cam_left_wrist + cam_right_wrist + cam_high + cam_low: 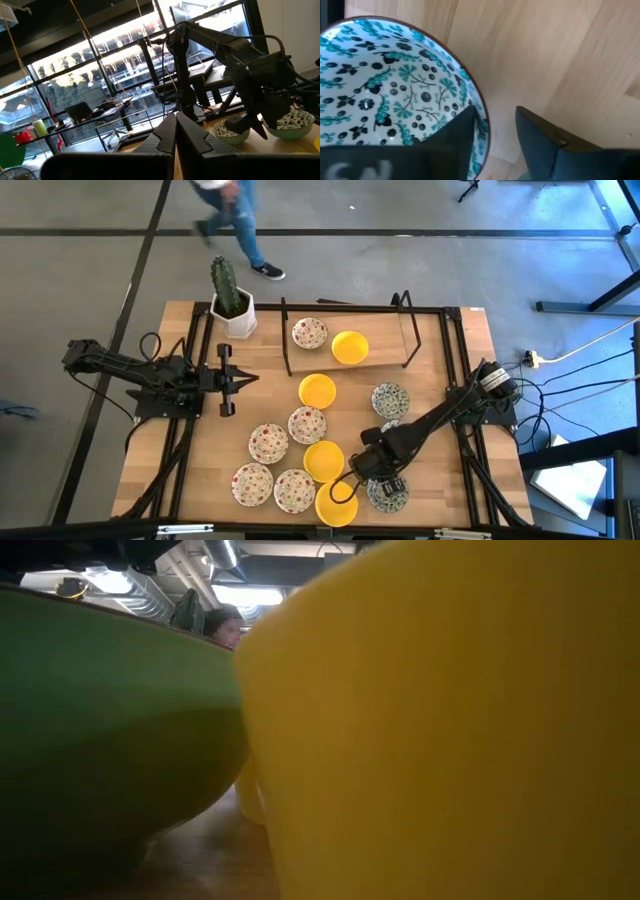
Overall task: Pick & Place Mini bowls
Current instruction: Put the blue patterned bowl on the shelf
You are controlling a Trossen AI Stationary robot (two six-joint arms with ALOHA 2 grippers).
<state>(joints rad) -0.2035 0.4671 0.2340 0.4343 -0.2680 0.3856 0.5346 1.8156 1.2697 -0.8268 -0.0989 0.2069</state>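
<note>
Several mini bowls lie on the wooden table: yellow ones, red-speckled ones and green-patterned ones. My right gripper points down over a green-patterned bowl near the table's front edge. It is open, with one finger inside the bowl, the other outside, and the rim between them. A gap shows between the rim and the outer finger. My left gripper is shut and waits above the table's left side.
A black wire rack at the far side holds a red-speckled bowl and a yellow one. A cactus in a white pot stands at the far left. Yellow bowls lie close beside the right gripper. A person walks beyond the table.
</note>
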